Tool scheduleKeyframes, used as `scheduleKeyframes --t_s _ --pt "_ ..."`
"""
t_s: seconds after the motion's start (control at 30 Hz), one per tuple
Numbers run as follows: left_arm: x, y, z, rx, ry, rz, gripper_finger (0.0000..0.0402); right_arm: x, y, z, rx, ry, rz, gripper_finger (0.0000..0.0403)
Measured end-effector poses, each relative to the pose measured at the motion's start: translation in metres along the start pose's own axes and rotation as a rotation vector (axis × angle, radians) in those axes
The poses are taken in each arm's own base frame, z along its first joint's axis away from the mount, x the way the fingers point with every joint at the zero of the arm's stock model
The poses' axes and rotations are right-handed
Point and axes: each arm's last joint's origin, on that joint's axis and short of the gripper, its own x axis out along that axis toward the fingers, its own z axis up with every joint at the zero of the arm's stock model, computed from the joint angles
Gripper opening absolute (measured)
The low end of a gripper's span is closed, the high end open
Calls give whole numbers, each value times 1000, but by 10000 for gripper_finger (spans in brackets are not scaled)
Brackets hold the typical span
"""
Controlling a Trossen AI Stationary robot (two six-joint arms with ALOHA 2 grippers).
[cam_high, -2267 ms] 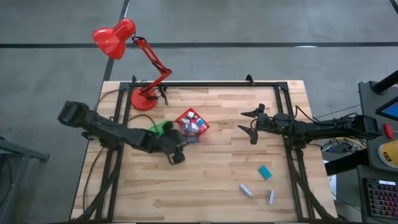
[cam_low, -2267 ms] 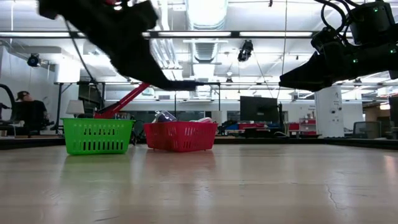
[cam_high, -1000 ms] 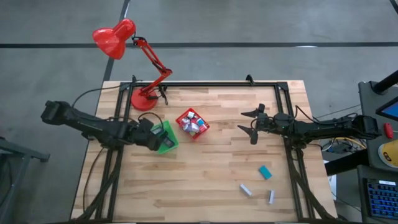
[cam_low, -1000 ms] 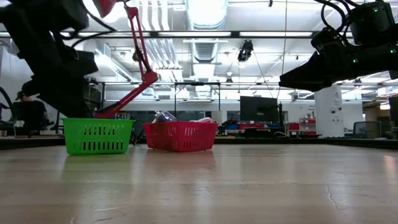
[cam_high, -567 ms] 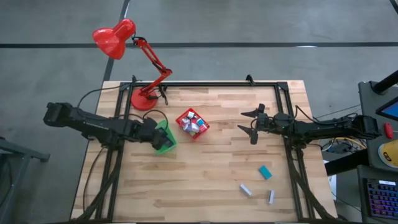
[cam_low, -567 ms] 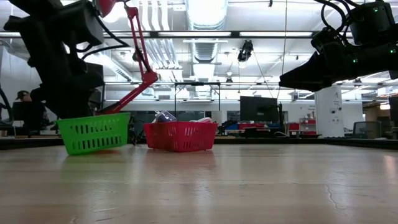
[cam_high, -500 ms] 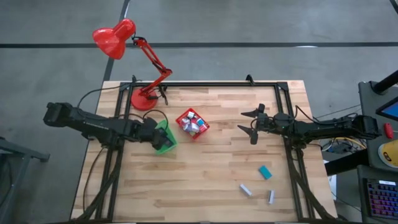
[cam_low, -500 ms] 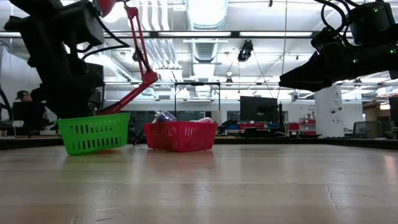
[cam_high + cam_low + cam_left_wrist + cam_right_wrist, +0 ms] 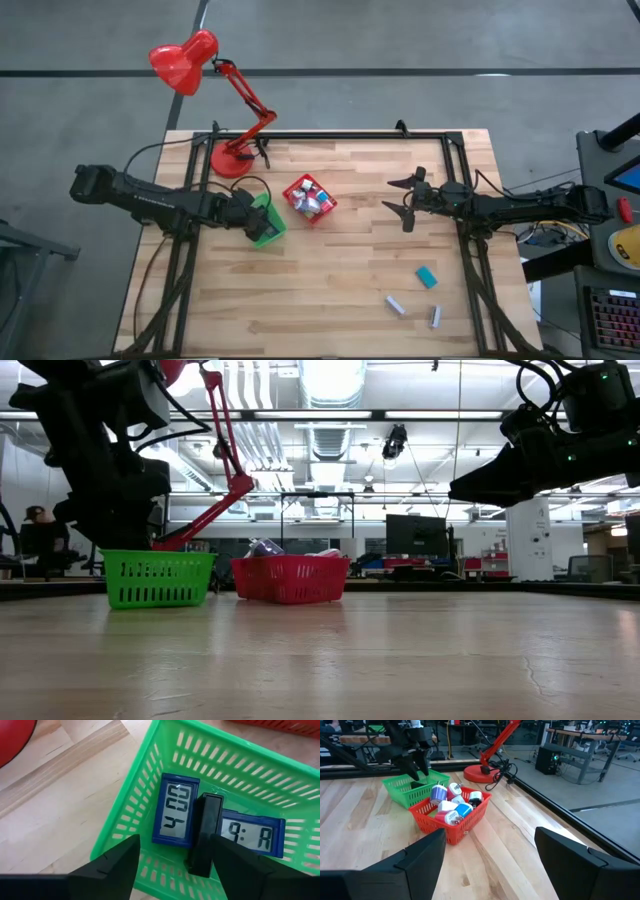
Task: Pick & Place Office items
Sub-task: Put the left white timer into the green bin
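Black rectangular piece (image 9: 206,834) is lying between two blue clocks (image 9: 176,810) inside the green bin (image 9: 150,765); left gripper (image 9: 172,851) fingers are hovering open above, right gripper (image 9: 405,200) fingers are spread too.

Two dark, cable-draped jointed arms

Red desk lamp (image 9: 205,75) at the far-left corner of the wooden table (image 9: 330,290), its head over grey floor (image 9: 400,35). Behind the lamp: ceiling strip lights (image 9: 330,380), a dark monitor (image 9: 415,535), a seated person (image 9: 40,540), desks (image 9: 580,740).
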Motion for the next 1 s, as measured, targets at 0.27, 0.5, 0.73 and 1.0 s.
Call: scheduleKeyframes --t_s 0.27,0.5,0.73,1.0 --pt "0 0 0 -1 -1 -2 248 0 0 0 0 0 0 311" --pt "-27 -22 20 166 -78 -109 248 0 0 0 0 0 0 304" --pt "-58 -59 36 471 -403 -313 249 0 0 0 0 0 0 304" --pt "-58 -91 31 712 -606 -582 249 0 0 0 0 0 0 311"
